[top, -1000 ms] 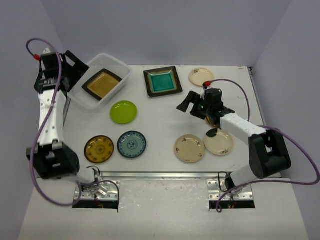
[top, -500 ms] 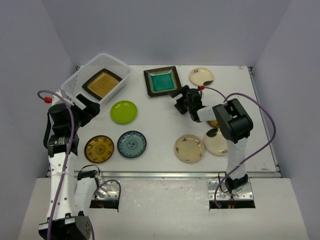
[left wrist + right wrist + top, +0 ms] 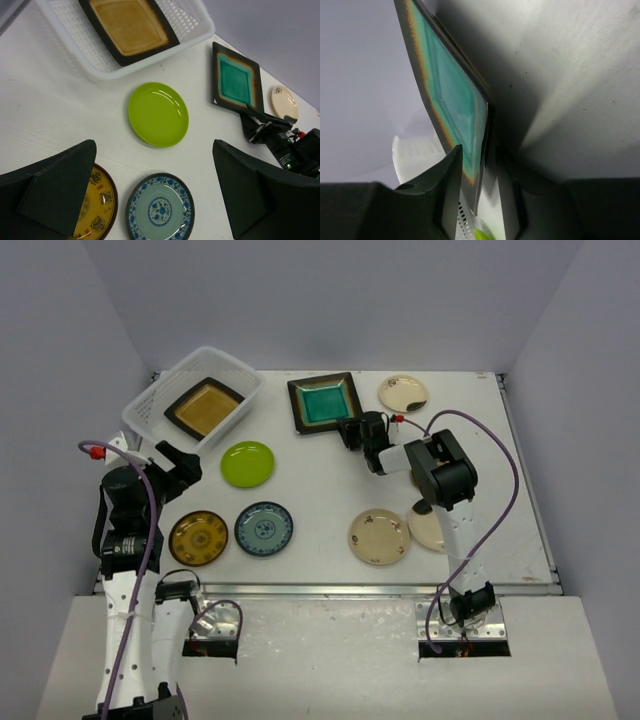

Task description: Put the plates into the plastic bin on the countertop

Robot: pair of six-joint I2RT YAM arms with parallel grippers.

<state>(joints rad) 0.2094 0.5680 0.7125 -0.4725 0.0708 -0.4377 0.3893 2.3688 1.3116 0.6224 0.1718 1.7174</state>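
Note:
The teal square plate (image 3: 324,403) lies at the back middle of the countertop (image 3: 320,490). My right gripper (image 3: 351,430) is at its near right corner; in the right wrist view its jaws (image 3: 480,150) are closed over the edge of the teal plate (image 3: 450,95). The amber square plate (image 3: 204,407) lies in the plastic bin (image 3: 158,400) at the back left. My left gripper (image 3: 176,466) hovers open and empty to the left of the lime plate (image 3: 158,114) and the blue-patterned plate (image 3: 160,207).
A mustard-patterned plate (image 3: 198,538) sits near the front left. One cream plate (image 3: 402,393) lies at the back right, and two more (image 3: 378,537) (image 3: 440,531) lie near the front right under the right arm. A metal rail (image 3: 320,589) runs along the front edge.
The left arm drew back from the bin toward the front left, still open. The right gripper moved left to the teal plate's corner and closed on its edge.

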